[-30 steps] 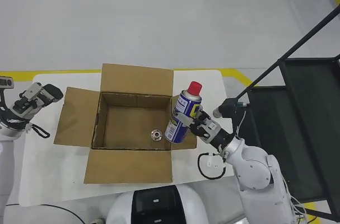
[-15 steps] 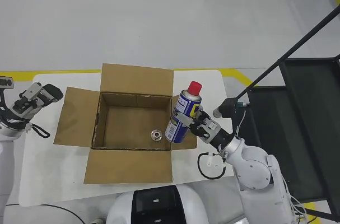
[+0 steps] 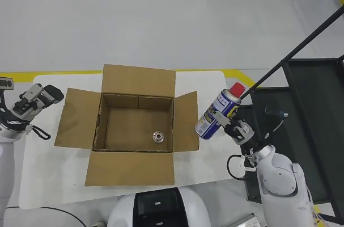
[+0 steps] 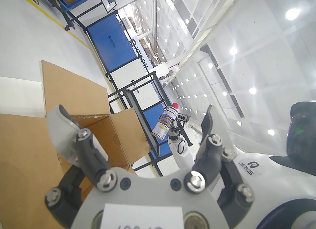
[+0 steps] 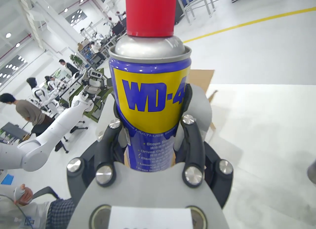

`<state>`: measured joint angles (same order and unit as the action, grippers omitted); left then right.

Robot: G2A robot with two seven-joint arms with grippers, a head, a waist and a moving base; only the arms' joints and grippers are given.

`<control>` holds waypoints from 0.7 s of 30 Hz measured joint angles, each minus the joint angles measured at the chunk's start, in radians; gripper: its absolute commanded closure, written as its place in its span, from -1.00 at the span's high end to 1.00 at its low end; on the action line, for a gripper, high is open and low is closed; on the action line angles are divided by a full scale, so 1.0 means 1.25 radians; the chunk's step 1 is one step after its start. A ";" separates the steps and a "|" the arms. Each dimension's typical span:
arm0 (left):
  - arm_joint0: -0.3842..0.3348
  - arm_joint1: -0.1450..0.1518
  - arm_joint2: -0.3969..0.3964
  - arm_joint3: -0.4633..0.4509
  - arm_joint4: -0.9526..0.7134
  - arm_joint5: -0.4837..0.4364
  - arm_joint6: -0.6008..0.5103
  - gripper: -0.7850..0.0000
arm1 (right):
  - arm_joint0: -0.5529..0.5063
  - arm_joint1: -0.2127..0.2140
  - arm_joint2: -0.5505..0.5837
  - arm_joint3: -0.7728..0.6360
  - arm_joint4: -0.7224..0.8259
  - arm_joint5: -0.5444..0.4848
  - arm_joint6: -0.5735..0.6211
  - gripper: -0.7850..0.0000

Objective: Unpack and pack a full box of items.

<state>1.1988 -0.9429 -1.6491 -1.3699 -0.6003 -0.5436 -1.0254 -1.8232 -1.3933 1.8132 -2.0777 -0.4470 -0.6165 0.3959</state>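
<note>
Box [image 3: 129,169] holds one metal part [image 3: 157,136]; right claw [image 3: 223,121] grips one spray can [image 3: 213,111]

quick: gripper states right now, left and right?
Left gripper: open, empty.
Right gripper: shut on the spray can.

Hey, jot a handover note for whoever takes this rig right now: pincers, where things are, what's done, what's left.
Left pincer: open, empty, beside the left flap of the cardboard box.
Right pincer: shut on the red-capped spray can, held tilted in the air right of the box.
Done: can out of box.
Left: set it down, take out the small round metal part on the box floor, then repack.
</note>
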 measured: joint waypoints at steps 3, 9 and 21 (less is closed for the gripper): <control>0.000 0.000 0.000 0.000 0.000 0.000 0.000 1.00 | -0.026 0.001 0.039 0.041 0.010 -0.041 -0.071 -1.00; 0.000 0.000 0.000 0.000 0.000 0.000 0.000 1.00 | -0.026 0.001 0.079 0.126 -0.170 -0.069 -0.208 -1.00; 0.000 0.000 0.000 0.000 0.000 0.000 0.000 1.00 | 0.006 -0.004 0.028 0.308 -0.587 -0.001 -0.524 -1.00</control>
<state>1.1988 -0.9429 -1.6491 -1.3699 -0.6003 -0.5436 -1.0254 -1.8163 -1.3979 1.8480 -1.6928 -1.1813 -0.6183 -0.2589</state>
